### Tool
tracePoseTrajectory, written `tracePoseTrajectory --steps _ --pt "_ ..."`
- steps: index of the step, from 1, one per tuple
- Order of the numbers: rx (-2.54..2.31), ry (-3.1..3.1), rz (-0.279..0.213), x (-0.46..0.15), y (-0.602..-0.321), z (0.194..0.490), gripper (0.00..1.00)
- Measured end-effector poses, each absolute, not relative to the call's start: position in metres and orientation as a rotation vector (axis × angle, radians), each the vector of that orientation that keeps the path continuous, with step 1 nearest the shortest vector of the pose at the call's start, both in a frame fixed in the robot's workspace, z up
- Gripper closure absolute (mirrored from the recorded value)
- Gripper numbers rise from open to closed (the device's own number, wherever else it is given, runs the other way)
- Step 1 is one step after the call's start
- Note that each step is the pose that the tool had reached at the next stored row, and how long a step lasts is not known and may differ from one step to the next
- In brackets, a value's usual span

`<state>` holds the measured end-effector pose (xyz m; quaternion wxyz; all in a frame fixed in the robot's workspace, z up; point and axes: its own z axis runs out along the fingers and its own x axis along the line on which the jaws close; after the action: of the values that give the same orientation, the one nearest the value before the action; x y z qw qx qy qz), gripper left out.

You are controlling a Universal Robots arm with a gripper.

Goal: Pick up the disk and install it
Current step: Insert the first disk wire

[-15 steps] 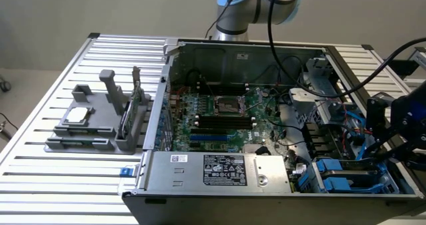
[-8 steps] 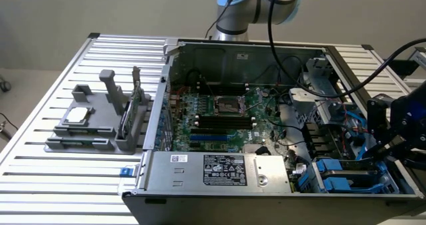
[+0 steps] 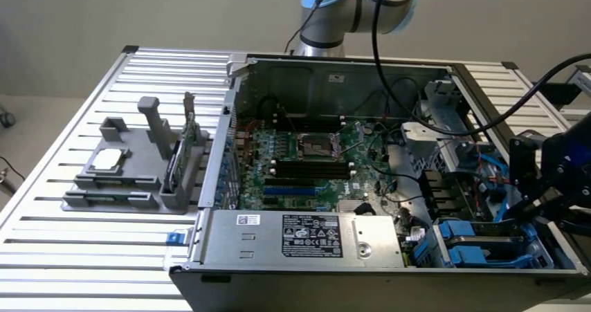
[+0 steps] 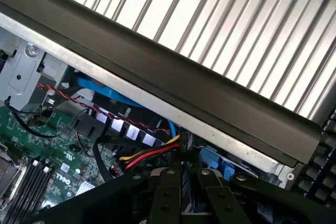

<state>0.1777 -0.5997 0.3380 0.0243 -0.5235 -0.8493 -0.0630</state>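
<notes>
The disk (image 3: 485,245), grey metal in a blue plastic carrier, lies in the drive bay at the near corner of the open computer case (image 3: 323,70), on the exterior view's right. My black gripper (image 3: 528,212) reaches down into the case just beside that bay. In the wrist view my gripper (image 4: 182,184) has its two fingers (image 4: 165,192) drawn close together with only a thin dark slit between them. Blue carrier plastic (image 4: 214,162) shows just beyond the fingertips. I cannot tell whether anything is pinched between them.
A grey labelled power-supply box (image 3: 314,234) fills the case's near side, with the motherboard (image 3: 305,160) behind it. Black and blue cables (image 3: 480,167) hang near my gripper. A grey fixture (image 3: 138,180) with a processor chip (image 3: 106,158) stands on the slatted table (image 3: 55,257).
</notes>
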Motion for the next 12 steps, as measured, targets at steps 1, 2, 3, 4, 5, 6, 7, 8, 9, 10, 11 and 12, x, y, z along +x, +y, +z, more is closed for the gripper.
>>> tracePoseTrajectory --steps 1,2,3,4,5,6,7,8,9,10,11,12 --pt "-1.620 -2.626 -0.194 0.1776 -0.5997 0.3382 0.84" --pt "-1.620 -2.625 -0.194 0.1776 -0.5997 0.3385 0.84" --pt "-1.620 -2.624 -0.194 0.1776 -0.5997 0.3390 0.84" --pt "-1.621 -2.624 -0.195 0.1773 -0.5997 0.3401 0.84" --pt "-1.621 -2.623 -0.195 0.1768 -0.5996 0.3415 0.84" --pt "-1.622 -2.623 -0.195 0.1762 -0.5996 0.3429 0.84" --pt "-1.622 -2.622 -0.195 0.1754 -0.5995 0.3443 0.84" --pt "-1.623 -2.622 -0.195 0.1744 -0.5994 0.3456 0.84" --pt "-1.625 -2.621 -0.196 0.1731 -0.5992 0.3465 0.84" --pt "-1.626 -2.620 -0.196 0.1717 -0.5990 0.3473 0.84" --pt "-1.627 -2.620 -0.196 0.1702 -0.5990 0.3478 0.84" --pt "-1.628 -2.619 -0.196 0.1687 -0.5989 0.3482 0.84"
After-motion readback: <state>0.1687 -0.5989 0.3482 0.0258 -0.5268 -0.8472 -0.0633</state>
